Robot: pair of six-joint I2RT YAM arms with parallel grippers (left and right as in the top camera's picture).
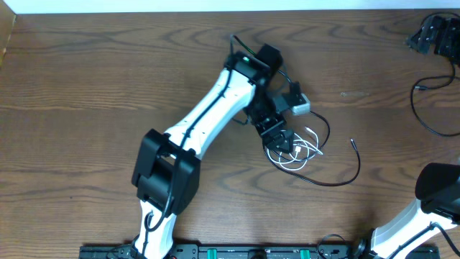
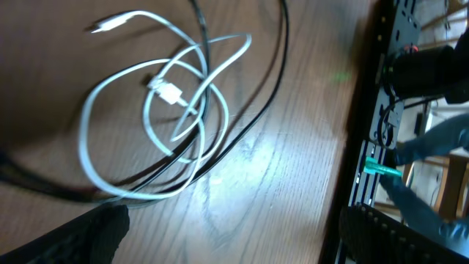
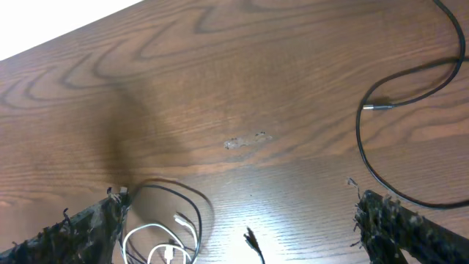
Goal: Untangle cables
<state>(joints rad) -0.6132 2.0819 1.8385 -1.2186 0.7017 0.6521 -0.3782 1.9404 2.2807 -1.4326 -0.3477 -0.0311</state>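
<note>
Two robot arms work at a wooden table [image 1: 108, 72] strewn with cords. The left pincer [image 1: 280, 138] hangs low over the knot at mid-table with its jaws spread wide, gripping nothing. In the left wrist view, the dark fingers [image 2: 88, 238] frame the bottom corners, and the white cable [image 2: 146, 117] lies just ahead of the pincer in several overlapping loops with one small plug resting inside them. A black cable [image 2: 271, 95] threads through those loops and runs off past the far side of the pincer; from overhead it sweeps out in a wide arc [image 1: 338, 185] to the pincer's right. The right pincer [image 3: 238, 202] stands well apart from the tangle, jaws likewise spread and holding nothing. In its wrist view the white cable [image 3: 157, 246] and a loop of the black cable [image 3: 194, 202] lie beside its left finger. A second black cable [image 3: 366, 147], separate from the tangle, curves ahead of its right finger, plug end resting on the wood.
</note>
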